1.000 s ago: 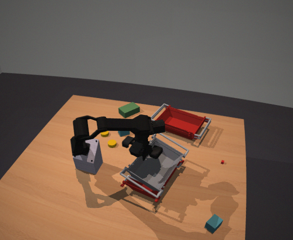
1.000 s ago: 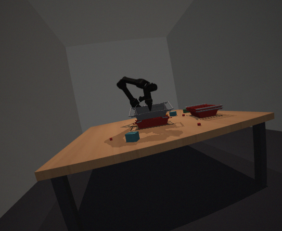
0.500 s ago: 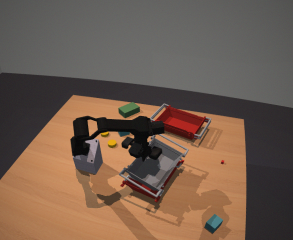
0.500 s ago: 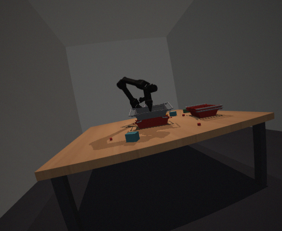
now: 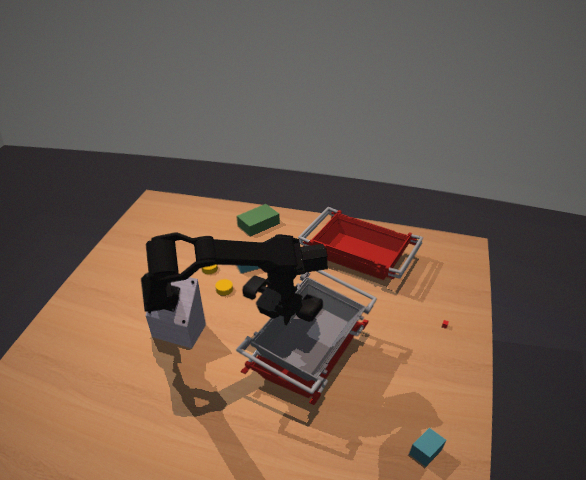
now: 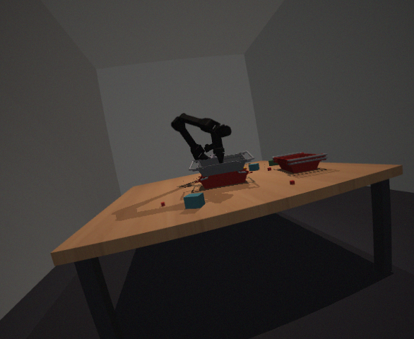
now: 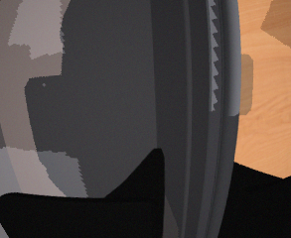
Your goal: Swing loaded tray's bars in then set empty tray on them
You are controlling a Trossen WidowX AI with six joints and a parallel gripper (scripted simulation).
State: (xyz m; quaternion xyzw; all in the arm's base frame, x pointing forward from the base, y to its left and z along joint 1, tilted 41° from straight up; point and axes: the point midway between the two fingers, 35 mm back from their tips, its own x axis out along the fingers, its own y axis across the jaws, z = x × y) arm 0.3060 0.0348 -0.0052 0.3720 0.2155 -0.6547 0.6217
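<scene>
The lower red tray point(image 5: 278, 374) point(image 6: 225, 179) stands on the table under the grey tray point(image 5: 341, 305) point(image 6: 218, 169) point(image 7: 105, 114). The grey tray's inside looks empty. It lies roughly parallel over the red one, very close to its top; whether it rests on the bars or hangs just above cannot be told. Its own wire bars stick out over its ends. My gripper point(image 5: 288, 316) point(image 6: 220, 160) point(image 7: 173, 155) points down and is shut on the grey tray's long side wall, on the side towards the arm base. The red tray's load is hidden, and its bars are mostly hidden.
Another red tray point(image 5: 363, 245) point(image 6: 298, 166) stands at the back right, its bars out. A green block point(image 5: 258, 219), a teal block point(image 5: 427, 446) point(image 6: 193, 200), yellow discs point(image 5: 224, 287) and small red cubes point(image 5: 444, 323) point(image 6: 162, 203) lie around.
</scene>
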